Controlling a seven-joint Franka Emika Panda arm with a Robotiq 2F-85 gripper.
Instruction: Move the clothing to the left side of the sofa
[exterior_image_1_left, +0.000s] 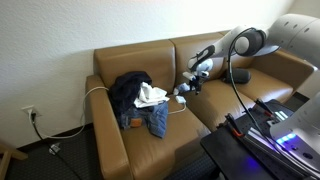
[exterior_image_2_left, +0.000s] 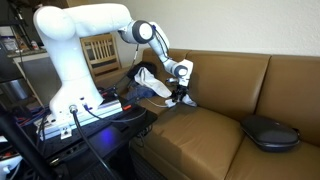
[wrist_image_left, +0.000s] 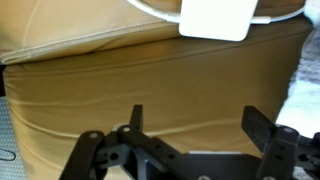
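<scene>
Sofa (exterior_image_1_left: 215, 55), tan leather; the clothing (exterior_image_1_left: 140, 100) lies heaped on its left-end seat in an exterior view. Dark rounded case (exterior_image_2_left: 268, 132) on the right seat. Gripper (exterior_image_1_left: 188, 90), fingers spread wide and empty, hovers just right of the heap. White cable (exterior_image_1_left: 96, 90) crosses the left arm.

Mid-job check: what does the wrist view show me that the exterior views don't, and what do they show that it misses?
Wrist view only: a close look at a white rectangular block at the top of the frame, which shows only small in the exterior views.
Exterior views only: the whole clothing pile of jeans, pale shirt and dark top on the end seat, a dark rounded object on another seat, and the arm.
Shared: the tan leather sofa and the gripper, jaws open and holding nothing, low over the seat.
</scene>
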